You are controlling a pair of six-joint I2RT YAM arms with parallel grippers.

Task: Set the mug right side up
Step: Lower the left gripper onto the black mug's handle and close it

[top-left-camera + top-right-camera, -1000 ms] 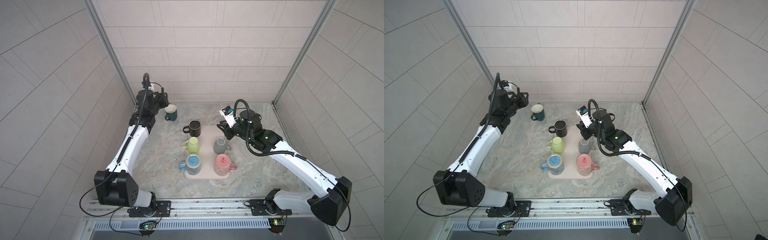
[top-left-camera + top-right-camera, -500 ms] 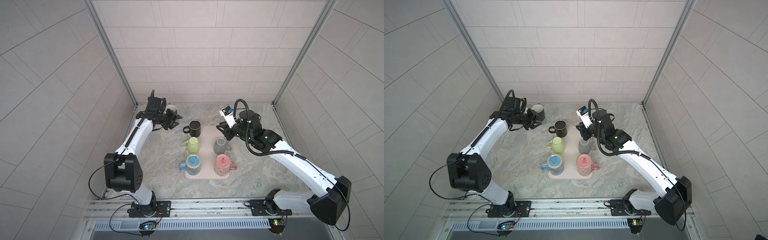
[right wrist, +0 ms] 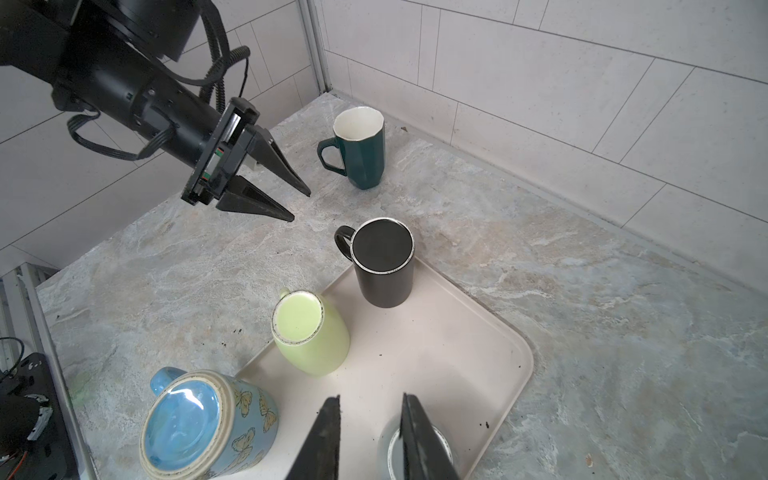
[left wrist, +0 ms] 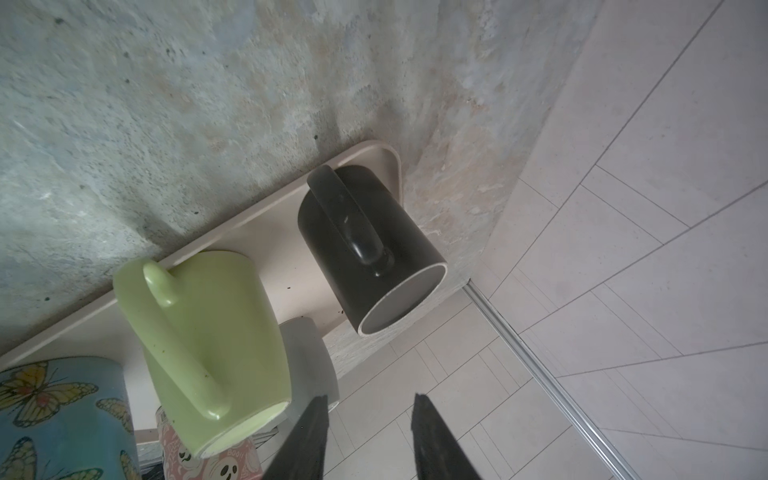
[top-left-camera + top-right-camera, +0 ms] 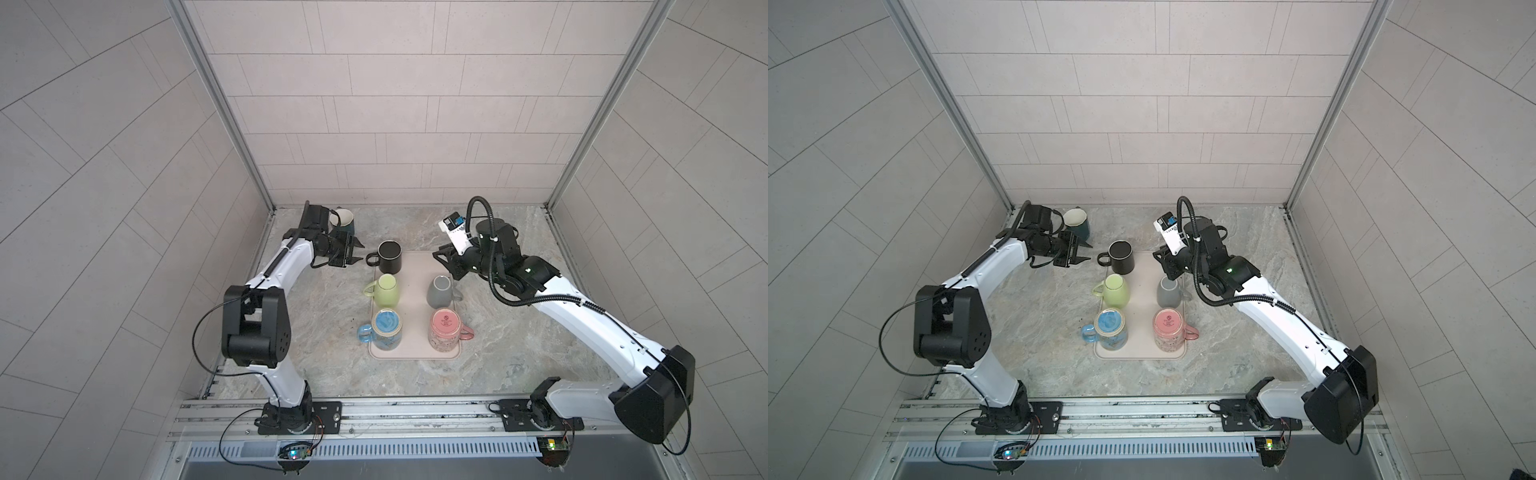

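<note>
We log the tray (image 5: 415, 316) mid-table (image 5: 316, 316). On it, left column, back to front: mug 1 (image 5: 389, 256), mug 2 (image 5: 387, 289), mug 3 (image 5: 386, 330). Right column: mug 4 (image 5: 440, 289) beside mug 2, mug 5 (image 5: 444, 334) beside mug 3. Off the tray, mug 6 (image 5: 343, 220) stands behind and left of mug 1, near the back wall (image 5: 415, 187).

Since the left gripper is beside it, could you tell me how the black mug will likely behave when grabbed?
The black mug looks like rigid glazed ceramic, so probably stiff, slick and chippable. It stands at the tray corner, handle past the rim; a sideways push might tip it off.
</note>
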